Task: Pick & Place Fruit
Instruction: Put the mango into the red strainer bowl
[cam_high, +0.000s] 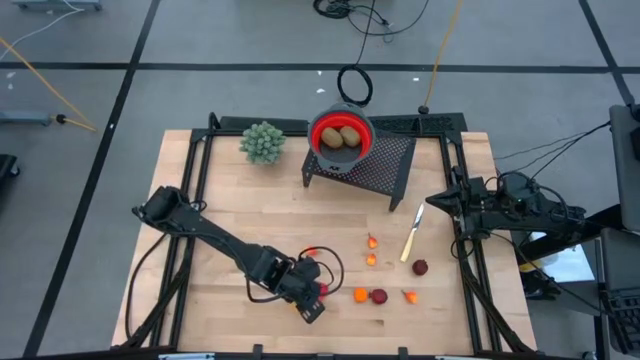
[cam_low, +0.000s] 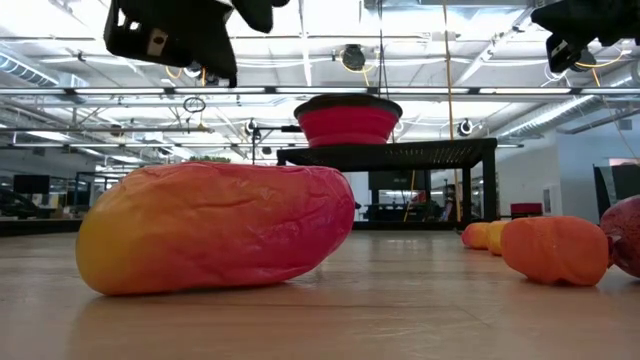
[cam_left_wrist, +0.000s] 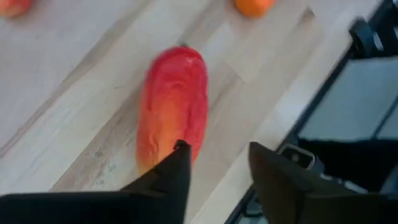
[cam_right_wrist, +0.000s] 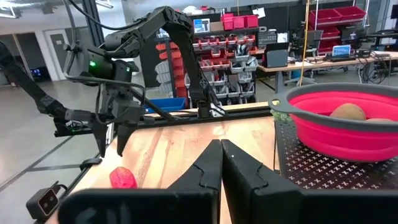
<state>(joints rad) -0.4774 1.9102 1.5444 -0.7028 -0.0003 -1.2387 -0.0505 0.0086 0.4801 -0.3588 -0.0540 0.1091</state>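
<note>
The longer red-orange piece lies flat on the wooden table near its near edge and fills the low view. My left gripper hangs open above one end of it, fingers pointing down, with clear air beneath. Two olive-brown ovals sit in a red bowl on a black mesh stand. Small orange and dark-red bits lie to the right of the left gripper. My right gripper is shut and waits at the table's right edge.
A green bushy plant ball stands left of the bowl's mesh stand. A pale yellow knife-like piece lies near the right arm. Black frame rails run along the table's sides. Bare wood lies between the left arm and the stand.
</note>
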